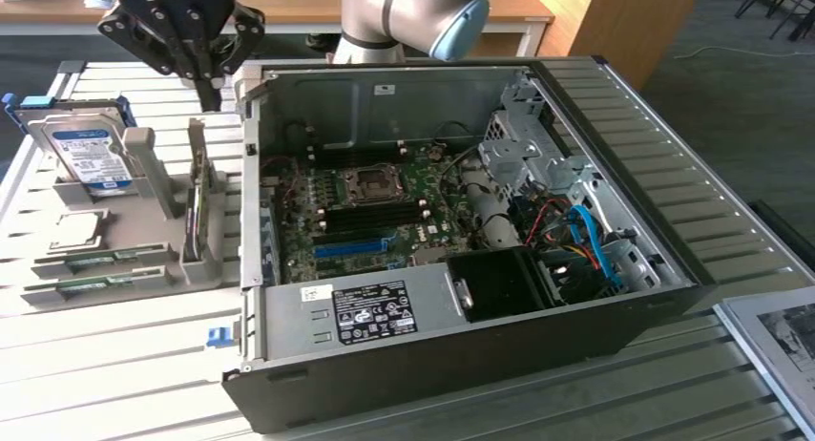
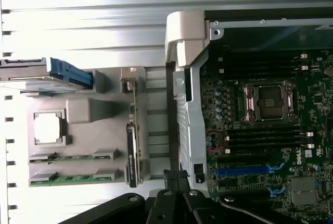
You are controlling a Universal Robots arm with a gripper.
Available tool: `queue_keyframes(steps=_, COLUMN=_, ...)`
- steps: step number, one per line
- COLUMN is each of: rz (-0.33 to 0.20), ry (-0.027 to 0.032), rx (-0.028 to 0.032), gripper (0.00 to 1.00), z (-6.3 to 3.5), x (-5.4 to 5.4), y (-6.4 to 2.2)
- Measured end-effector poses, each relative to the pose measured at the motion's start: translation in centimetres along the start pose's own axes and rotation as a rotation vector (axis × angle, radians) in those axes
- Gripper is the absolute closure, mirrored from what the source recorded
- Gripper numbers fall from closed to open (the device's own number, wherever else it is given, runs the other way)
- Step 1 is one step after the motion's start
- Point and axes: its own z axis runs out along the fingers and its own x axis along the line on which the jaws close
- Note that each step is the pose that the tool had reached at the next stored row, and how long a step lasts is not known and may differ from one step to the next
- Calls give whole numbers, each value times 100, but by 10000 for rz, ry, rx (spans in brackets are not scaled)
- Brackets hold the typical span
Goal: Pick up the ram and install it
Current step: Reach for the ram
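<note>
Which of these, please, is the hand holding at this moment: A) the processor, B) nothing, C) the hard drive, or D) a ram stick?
B: the hand is shut on nothing, and both ram sticks stand on edge in the gray holder.

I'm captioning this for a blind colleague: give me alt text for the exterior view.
A shut pincer hangs near a grey holder with a hard drive and green ram sticks, on the exterior view's left of an open computer case showing its motherboard.
</note>
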Motion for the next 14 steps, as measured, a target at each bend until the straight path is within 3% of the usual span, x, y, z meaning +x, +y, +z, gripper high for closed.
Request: queue_keyframes(steps=14, rz=2, ry=29, rx=2, gripper=90, z=-1, x=378, y=-29)
